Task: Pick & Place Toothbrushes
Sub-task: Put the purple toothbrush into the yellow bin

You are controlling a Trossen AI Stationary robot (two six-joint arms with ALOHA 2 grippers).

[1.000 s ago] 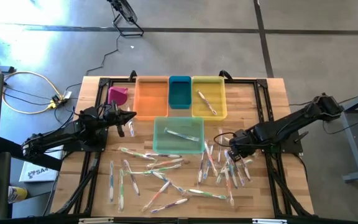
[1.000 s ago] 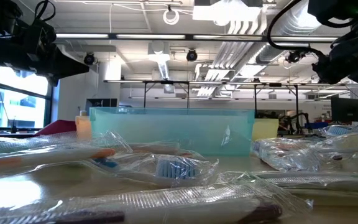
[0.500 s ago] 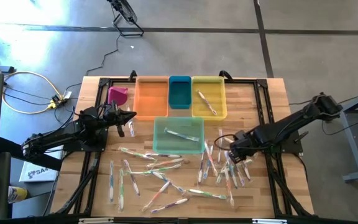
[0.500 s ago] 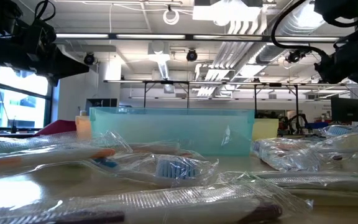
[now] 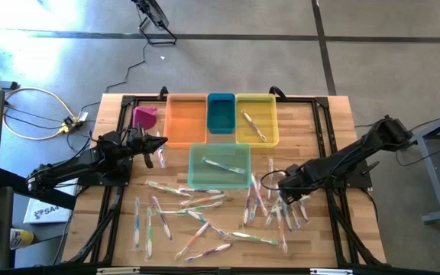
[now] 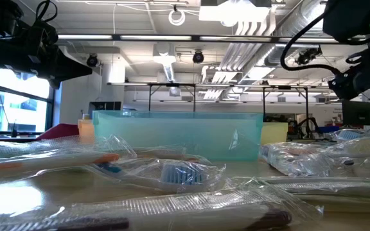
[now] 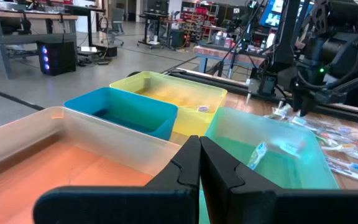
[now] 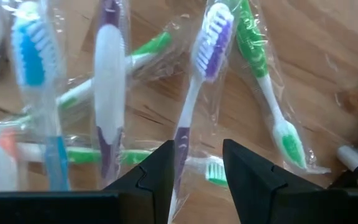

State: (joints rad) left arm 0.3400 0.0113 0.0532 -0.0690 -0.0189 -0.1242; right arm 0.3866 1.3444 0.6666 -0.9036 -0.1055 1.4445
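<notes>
Several wrapped toothbrushes lie flat across the near half of the wooden table, one group at the left and a pile at the right. My right gripper points down over that pile, open. In the right wrist view its fingers stand on either side of the handle of a purple-bristled toothbrush, above it. One toothbrush lies in the yellow bin, another in the teal bin. My left gripper waits shut and level beside the orange bin.
A blue bin stands between the orange and yellow bins along the far edge. A pink object sits left of the orange bin. Green, blue and white-purple toothbrushes overlap around the purple one. Black frame rails run along the table's sides.
My right gripper has moved a little toward the table's left edge and sunk lower over the right-hand pile of toothbrushes. The toothbrushes and bins lie as before.
</notes>
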